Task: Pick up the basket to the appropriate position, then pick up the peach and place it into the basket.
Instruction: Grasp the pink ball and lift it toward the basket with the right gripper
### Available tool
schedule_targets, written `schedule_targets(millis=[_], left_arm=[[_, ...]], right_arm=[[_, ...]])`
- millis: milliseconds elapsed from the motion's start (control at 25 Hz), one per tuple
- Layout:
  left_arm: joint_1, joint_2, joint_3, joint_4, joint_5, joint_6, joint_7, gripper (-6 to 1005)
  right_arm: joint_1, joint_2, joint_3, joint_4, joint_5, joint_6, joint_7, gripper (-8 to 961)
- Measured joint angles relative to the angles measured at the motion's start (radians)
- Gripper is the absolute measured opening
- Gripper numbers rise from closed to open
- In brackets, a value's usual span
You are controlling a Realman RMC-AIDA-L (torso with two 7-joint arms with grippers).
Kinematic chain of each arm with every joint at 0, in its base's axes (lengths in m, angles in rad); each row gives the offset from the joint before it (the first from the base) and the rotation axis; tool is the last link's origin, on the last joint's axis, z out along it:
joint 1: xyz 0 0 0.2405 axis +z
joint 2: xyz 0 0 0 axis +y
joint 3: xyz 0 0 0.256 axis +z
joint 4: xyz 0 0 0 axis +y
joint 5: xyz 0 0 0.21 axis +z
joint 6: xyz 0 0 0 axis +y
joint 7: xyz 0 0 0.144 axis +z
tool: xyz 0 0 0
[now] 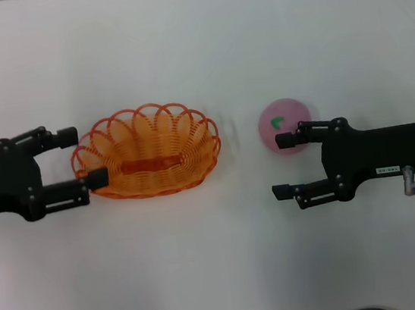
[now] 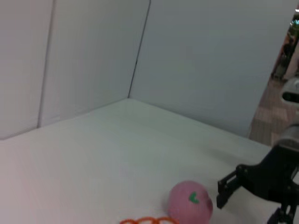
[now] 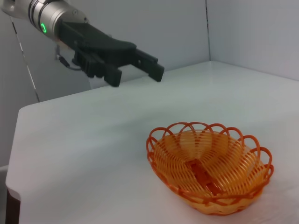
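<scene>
Neither step appears done: the spread-jawed left gripper (image 1: 85, 156) flanks the oval orange wire-loop basket (image 1: 146, 153); the spread-jawed right gripper (image 1: 284, 166) nears the round pink peach (image 1: 284, 126) outside it.

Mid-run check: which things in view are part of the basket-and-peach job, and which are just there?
Part of the job:
- basket, empty, on the table
- peach, on the table outside the basket
- left gripper, open, above the basket's end
- right gripper, open, beside the peach

Just there:
- white table
- white wall panels

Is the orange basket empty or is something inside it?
Empty. The basket shows only its bare orange base; the peach sits outside on the table.
</scene>
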Motion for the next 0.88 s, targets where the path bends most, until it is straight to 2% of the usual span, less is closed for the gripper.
schedule_targets(millis=[200,640,880], left_arm=[[0.017,0.000,0.011,-0.016,0.032,-0.004,0.048,849],[0.109,-0.008,0.002,-0.120,0.123,-0.001,0.245,847],[0.111,-0.009,0.000,-0.165,0.124,-0.017,0.284,846]], right_arm=[[0.001,0.000,0.000,0.000,0.001,0.000,0.000,784],[-0.001,0.000,0.002,0.000,0.000,0.000,-0.006,779],[-0.007,0.000,0.002,0.001,-0.001,0.001,-0.010,777]])
